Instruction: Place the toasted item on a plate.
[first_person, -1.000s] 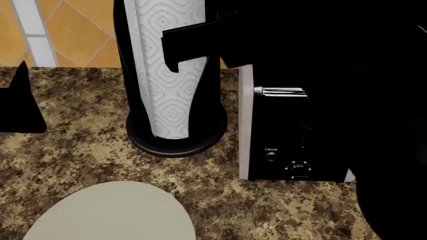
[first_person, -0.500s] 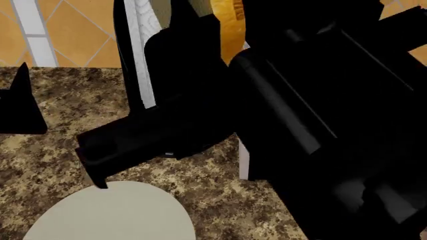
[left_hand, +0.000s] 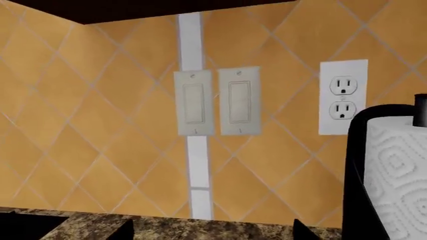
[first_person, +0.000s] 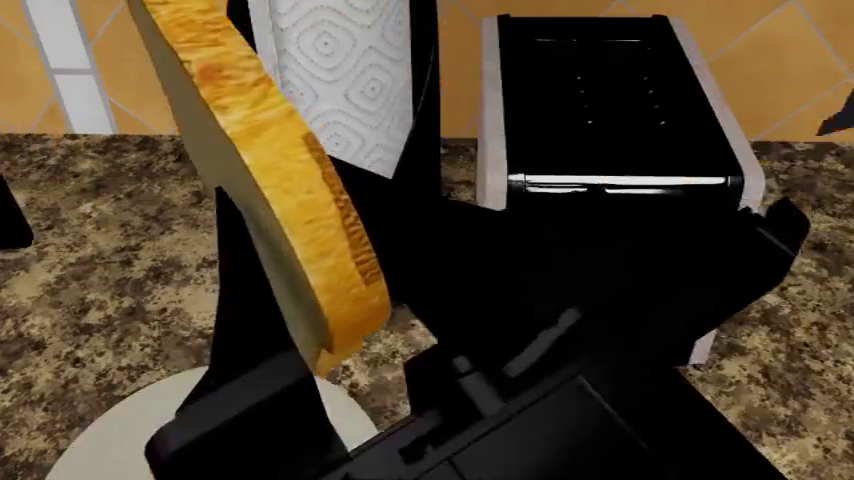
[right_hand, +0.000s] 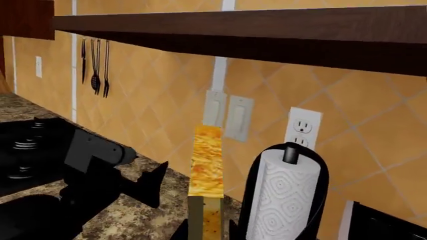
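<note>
The toasted item (first_person: 274, 190) is a slice with a golden-orange crust, held upright and tilted, close to the head camera. My right gripper (first_person: 327, 375) is shut on its lower edge, above the near right part of the cream plate (first_person: 107, 440). In the right wrist view the slice (right_hand: 207, 165) shows edge-on between the fingers of my right gripper (right_hand: 205, 227). My left gripper (left_hand: 211, 232) is open and empty, low over the counter and facing the wall. In the head view only a black sliver of it (first_person: 7, 215) shows at the left edge.
The black toaster (first_person: 614, 110) stands at the back right with empty slots. A paper-towel roll (first_person: 347, 80) in a black holder stands to its left, behind the slice. The tiled wall has switches (left_hand: 217, 102) and an outlet (left_hand: 343, 97). The counter (first_person: 94, 260) is brown granite.
My right arm has come away from the toaster with the slice and carried it left and toward the camera, over the plate's edge. The left gripper has slid left.
</note>
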